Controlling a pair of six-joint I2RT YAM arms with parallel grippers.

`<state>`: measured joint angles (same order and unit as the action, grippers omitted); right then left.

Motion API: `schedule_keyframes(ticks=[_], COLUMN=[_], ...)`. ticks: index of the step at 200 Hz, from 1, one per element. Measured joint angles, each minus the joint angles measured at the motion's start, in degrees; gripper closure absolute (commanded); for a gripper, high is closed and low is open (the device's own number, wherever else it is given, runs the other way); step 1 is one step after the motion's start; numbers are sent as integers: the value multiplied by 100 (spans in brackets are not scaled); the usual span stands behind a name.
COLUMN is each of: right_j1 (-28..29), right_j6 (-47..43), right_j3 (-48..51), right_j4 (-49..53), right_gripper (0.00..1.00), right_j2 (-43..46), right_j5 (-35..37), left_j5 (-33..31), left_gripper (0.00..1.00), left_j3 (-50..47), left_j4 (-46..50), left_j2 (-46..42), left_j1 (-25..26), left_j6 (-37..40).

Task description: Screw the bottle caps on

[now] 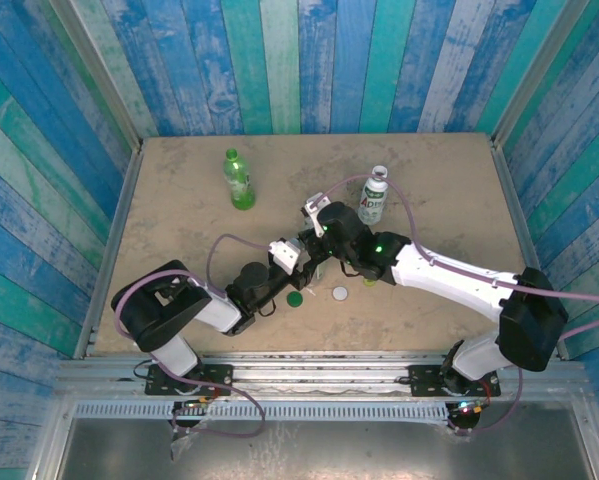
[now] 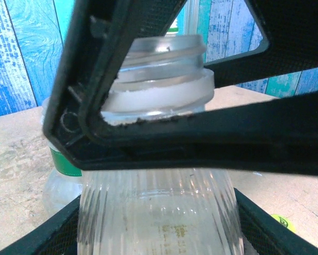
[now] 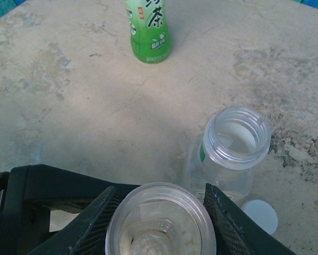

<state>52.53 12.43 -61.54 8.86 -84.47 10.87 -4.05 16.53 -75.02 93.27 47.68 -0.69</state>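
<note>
A small clear bottle [image 2: 159, 212] stands uncapped between the two arms. My left gripper [image 2: 159, 231] is shut on its ribbed body, one finger against each side. My right gripper [image 3: 161, 191] straddles its neck under the open mouth [image 3: 160, 228]; whether those fingers still press the neck is hidden. A second clear bottle [image 3: 235, 141], also uncapped, stands just beyond, with a white cap [image 3: 260, 216] lying beside it. A dark green cap [image 1: 295, 298] and the white cap [image 1: 340, 294] lie near the front. A yellow-green cap [image 2: 282, 222] lies to the right.
The green translucent bottle [image 1: 239, 180] stands at the back left. The white labelled bottle [image 1: 374, 197], with no cap on, stands at the back middle, close to the right arm. Blue plank walls close in the tabletop [image 1: 179, 230] on three sides.
</note>
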Motion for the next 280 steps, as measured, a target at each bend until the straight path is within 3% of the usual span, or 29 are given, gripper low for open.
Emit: schedule_keyframes(ticks=[28, 72, 109, 167, 207, 280], right_j1=[2, 13, -319, -577, -629, -850], right_j6=[-15, 63, 358, 586, 560, 643], right_j3=[92, 695, 1237, 1217, 1231, 1412], right_j4=[120, -61, -334, -1043, -986, -610], right_gripper=[32, 27, 27, 28, 30, 31], right_j2=[378, 1467, 1506, 1025, 1119, 1502], right_j5=[-151, 94, 278, -385, -664, -48], left_j5=[96, 470, 887, 826, 868, 1298], left_gripper=[44, 46, 48, 49, 48, 50], left_j3=[-66, -254, -352, -509, -595, -778], left_j4=[-85, -352, -498, -979, -1075, -1368], left_j2=[-2, -4, 0, 168, 168, 203], left_j1=[4, 7, 7, -76, -61, -4], left_j6=[0, 92, 282, 262, 350, 710])
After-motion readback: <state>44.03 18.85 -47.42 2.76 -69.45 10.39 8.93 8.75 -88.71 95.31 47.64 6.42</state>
